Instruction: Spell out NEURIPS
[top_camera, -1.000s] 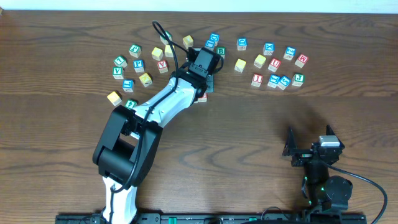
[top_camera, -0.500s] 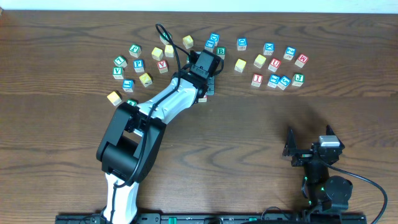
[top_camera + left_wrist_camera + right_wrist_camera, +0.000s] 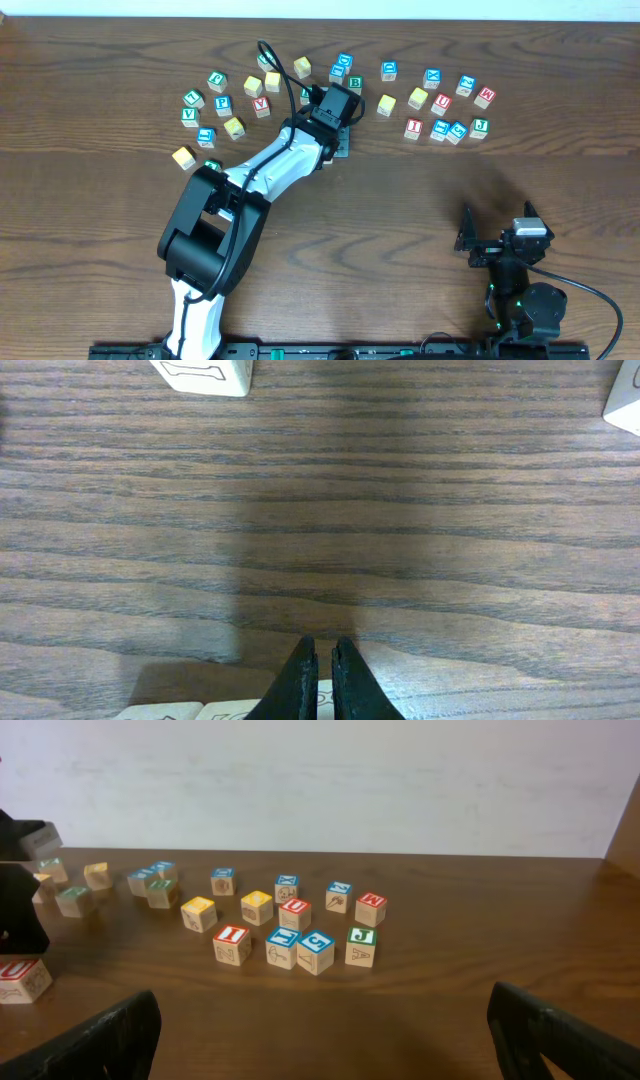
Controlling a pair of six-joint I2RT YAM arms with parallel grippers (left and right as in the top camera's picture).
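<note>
Shifted slightly rightward since a second ago, the left arm (image 3: 270,165) has carried its elbow and wrist a touch toward the middle of the table (image 3: 400,230); the cubes in view lie as they did. Nearest the robot, the right gripper (image 3: 497,225) sits low over bare wood at the near right, its jaws spread wide with nothing between them. Farther out, the left arm reaches diagonally to the band of letter cubes (image 3: 300,68). The left gripper (image 3: 322,650) has its two fingers pressed together, holding nothing, over bare wood, with two pale cube tops at the lower edge of its wrist view. From the right wrist view a red-topped cube (image 3: 20,978) sits near the left arm; its letter is not readable. Farthest away, the cubes lie scattered and unaligned. The red I cube (image 3: 413,127) and the red U cube (image 3: 441,102) sit near each other in the right cluster, with the green J cube (image 3: 480,126) nearby. The blue P cube (image 3: 223,103) lies in the left cluster, well apart from them.
</note>
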